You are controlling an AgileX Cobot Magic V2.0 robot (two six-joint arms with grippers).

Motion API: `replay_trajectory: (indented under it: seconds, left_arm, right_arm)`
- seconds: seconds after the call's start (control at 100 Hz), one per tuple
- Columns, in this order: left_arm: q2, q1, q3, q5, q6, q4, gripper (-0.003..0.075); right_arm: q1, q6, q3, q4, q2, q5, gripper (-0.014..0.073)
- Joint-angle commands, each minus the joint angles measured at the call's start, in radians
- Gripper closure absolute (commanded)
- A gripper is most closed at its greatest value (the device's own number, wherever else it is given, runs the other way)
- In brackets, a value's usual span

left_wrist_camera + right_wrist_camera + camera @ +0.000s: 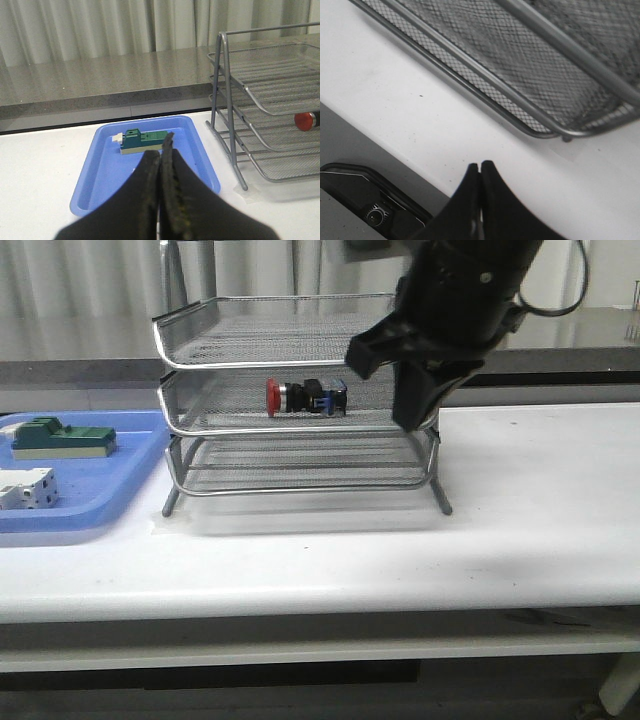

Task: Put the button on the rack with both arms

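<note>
Across the middle of the front view stands the rack [300, 400], a silver three-tier wire mesh stand on the white counter [520, 510]. The button [305, 397] lies on its side in the middle tier, red head toward the left of the frame, dark body toward the right. It is touched by neither arm. The right arm [450, 310] fills the upper right of the front view, dark and bulky, overlapping the rack's right end. Its jaws are not clear there, but the right wrist view shows the right gripper [480, 172] clenched, fingers pressed together with nothing between them, over bare counter beside the rack's mesh edge.

At the left edge of the front view a blue tray [120, 490] sits just beside the rack, carrying a green block [62, 436] and white blocks [25, 488]. The left wrist view shows the left gripper [161, 155] likewise clenched and empty, above the near part of that tray, with the green block beyond the fingertips and the button's red head visible at the right edge of the frame inside the rack.
</note>
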Motion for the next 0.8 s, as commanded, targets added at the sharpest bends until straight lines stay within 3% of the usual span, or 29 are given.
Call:
replay_trajectory:
  seconds: [0.0, 0.45, 0.79]
  left_arm:
    - [0.01, 0.001, -0.027, -0.087, -0.008, -0.017, 0.0741]
    - [0.01, 0.001, -0.027, -0.087, -0.008, -0.017, 0.0741]
    - [0.01, 0.001, -0.027, -0.087, -0.008, -0.017, 0.0741]
  right_arm:
    - [-0.036, 0.024, 0.028, -0.03, -0.114, -0.045, 0.0657]
    - [-0.307, 0.097, 0.419, -0.031, -0.625, -0.146, 0.0657]
    - [-0.367, 0.103, 0.717, -0.049, -1.074, -0.262, 0.0657]
